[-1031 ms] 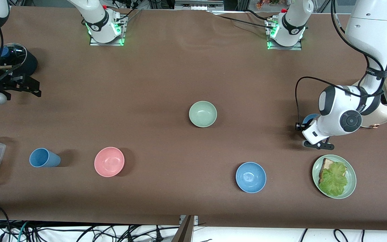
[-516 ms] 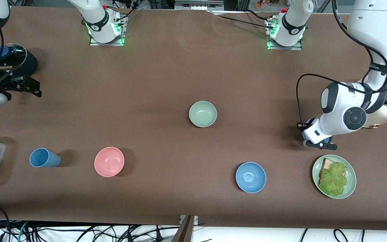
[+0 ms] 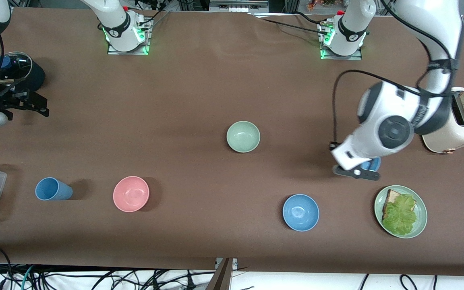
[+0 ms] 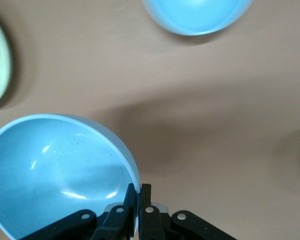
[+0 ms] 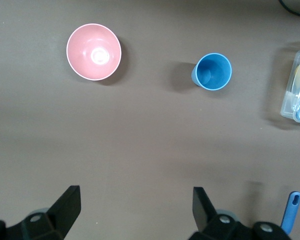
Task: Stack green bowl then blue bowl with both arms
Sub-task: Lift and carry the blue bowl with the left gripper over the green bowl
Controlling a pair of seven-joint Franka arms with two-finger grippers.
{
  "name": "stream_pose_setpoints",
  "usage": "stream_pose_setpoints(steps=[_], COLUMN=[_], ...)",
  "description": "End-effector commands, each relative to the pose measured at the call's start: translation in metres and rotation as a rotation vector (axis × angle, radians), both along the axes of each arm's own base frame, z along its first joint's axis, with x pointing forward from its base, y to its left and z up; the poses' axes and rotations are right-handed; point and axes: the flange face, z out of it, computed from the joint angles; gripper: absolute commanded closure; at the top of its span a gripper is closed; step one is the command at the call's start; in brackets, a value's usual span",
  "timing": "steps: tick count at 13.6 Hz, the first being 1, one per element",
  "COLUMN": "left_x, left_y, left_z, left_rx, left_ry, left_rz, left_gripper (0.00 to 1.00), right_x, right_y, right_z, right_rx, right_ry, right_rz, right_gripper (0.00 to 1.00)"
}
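Gripping a blue bowl [image 4: 55, 170] by its rim, the left end effector [image 4: 138, 192] has its fingers pinched tight, up over the tabletop [image 3: 199, 92] beside the green plate [image 3: 421, 225]. Second blue bowl [image 3: 301, 212] sits near it. Green bowl [image 3: 243, 136] well apart. Right end effector [image 5: 135, 205] waits, jaws spread wide, high above the table end.

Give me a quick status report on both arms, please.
Left pincer shut on blue bowl rim, lifted. Right pincer open, waiting at table end. Green bowl mid-table, nothing in it.
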Motion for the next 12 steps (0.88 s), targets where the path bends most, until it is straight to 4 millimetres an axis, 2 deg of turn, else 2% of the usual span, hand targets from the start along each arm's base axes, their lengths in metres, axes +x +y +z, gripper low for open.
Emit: stream_pose_setpoints(steps=[1,2,3,5,6,7,8,9,11,12], left_x=[-0.026,-0.045,-0.058,-0.072,-0.074,-0.085,-0.089,-0.088,-0.087,-0.085], left_y=[-0.088,-0.135,-0.173,-0.238,-0.262,-0.291,-0.308,-0.314,-0.319,-0.317], left_z=[0.014,0.012,0.012,0.004,-0.005,-0.015,-0.026,-0.035,-0.056,-0.060], left_rx=[0.011,0.008,-0.001,-0.034,-0.048,-0.058,-0.072,-0.090,-0.095,-0.090], left_ry=[-0.026,-0.030,-0.044,-0.066,-0.074,-0.081,-0.101,-0.124,-0.125,-0.123], left_rz=[-0.078,-0.152,-0.207,-0.295,-0.322,-0.353,-0.371,-0.377,-0.384,-0.386], left_gripper=[1.00,1.00,1.00,1.00,1.00,1.00,1.00,1.00,1.00,1.00], right_x=[-0.001,-0.001,-0.001,-0.001,-0.001,-0.001,-0.001,-0.001,-0.001,-0.001], right_y=[-0.002,-0.002,-0.002,-0.001,-0.001,-0.002,-0.002,-0.002,-0.002,-0.002], right_z=[0.003,0.003,0.003,0.003,0.003,0.004,0.004,0.004,0.004,0.004], right_rx=[-0.014,-0.014,-0.012,-0.012,-0.012,-0.012,-0.012,-0.012,-0.012,-0.012], right_ry=[0.000,0.000,0.000,0.000,0.000,-0.003,-0.003,-0.003,-0.003,-0.003], right_rz=[0.009,0.009,0.009,0.010,0.010,0.009,0.007,0.007,0.009,0.009], right_gripper=[0.01,0.01,0.01,0.01,0.01,0.01,0.01,0.01,0.01,0.01])
